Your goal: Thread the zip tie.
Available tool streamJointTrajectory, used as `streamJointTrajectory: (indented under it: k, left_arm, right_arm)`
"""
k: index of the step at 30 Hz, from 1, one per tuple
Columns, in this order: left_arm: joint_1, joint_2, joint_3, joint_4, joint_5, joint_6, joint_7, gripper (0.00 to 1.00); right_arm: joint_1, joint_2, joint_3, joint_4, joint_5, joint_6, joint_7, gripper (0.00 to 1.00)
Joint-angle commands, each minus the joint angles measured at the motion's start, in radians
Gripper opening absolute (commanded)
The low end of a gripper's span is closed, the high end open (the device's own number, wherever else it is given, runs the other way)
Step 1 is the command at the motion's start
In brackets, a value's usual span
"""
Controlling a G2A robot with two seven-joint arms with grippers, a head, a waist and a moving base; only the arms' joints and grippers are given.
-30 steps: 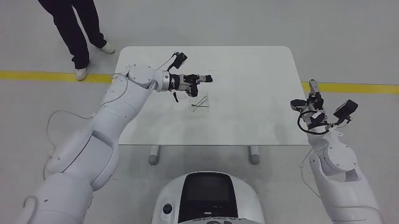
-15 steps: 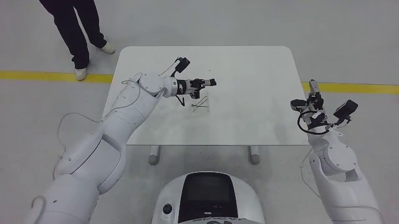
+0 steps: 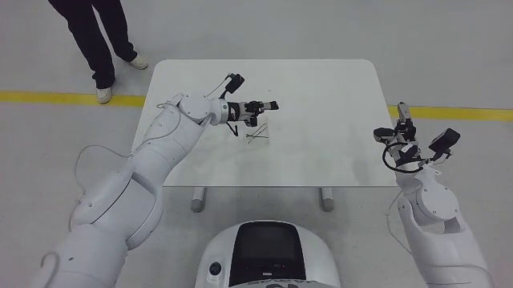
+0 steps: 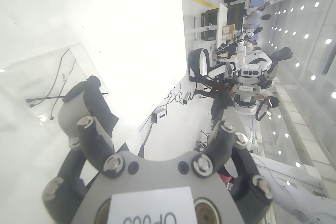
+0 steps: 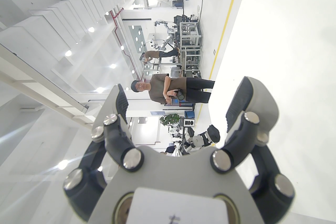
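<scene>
Several thin black zip ties (image 3: 256, 134) lie crossed near the middle of the white table (image 3: 329, 95). In the left wrist view the zip ties (image 4: 52, 93) rest on a clear plastic sheet (image 4: 31, 70). My left gripper (image 3: 271, 104) hovers just beyond the ties, a little above them, open and holding nothing; in its own view the left gripper (image 4: 155, 96) has one finger (image 4: 86, 93) over the sheet's edge. My right gripper (image 3: 391, 126) is held off the table's right edge. Seen in its own view, the right gripper (image 5: 181, 93) is open and empty.
A person (image 3: 88, 15) stands on the floor past the table's far left corner. Yellow floor lines (image 3: 449, 113) run on both sides of the table.
The left arm has swung a little to the right over the table, its gripper now slightly lower and nearer the ties. The right arm has kept still.
</scene>
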Motion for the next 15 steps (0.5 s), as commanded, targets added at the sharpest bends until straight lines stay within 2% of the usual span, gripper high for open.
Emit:
streamJointTrajectory:
  k: [1,12,14,15]
  left_arm:
    - [0.000,0.000,0.000,0.000,0.000,0.000,0.000,1.00]
    - [0.000,0.000,0.000,0.000,0.000,0.000,0.000,1.00]
    - [0.010,-0.001,0.005,-0.016,0.008,0.000,0.015,1.00]
    - [0.019,-0.001,0.009,-0.038,0.020,0.000,0.032,1.00]
  right_arm:
    - [0.000,0.000,0.000,0.000,0.000,0.000,0.000,1.00]
    - [0.000,0.000,0.000,0.000,0.000,0.000,0.000,1.00]
    - [0.000,0.000,0.000,0.000,0.000,0.000,0.000,1.00]
    - [0.000,0.000,0.000,0.000,0.000,0.000,0.000,1.00]
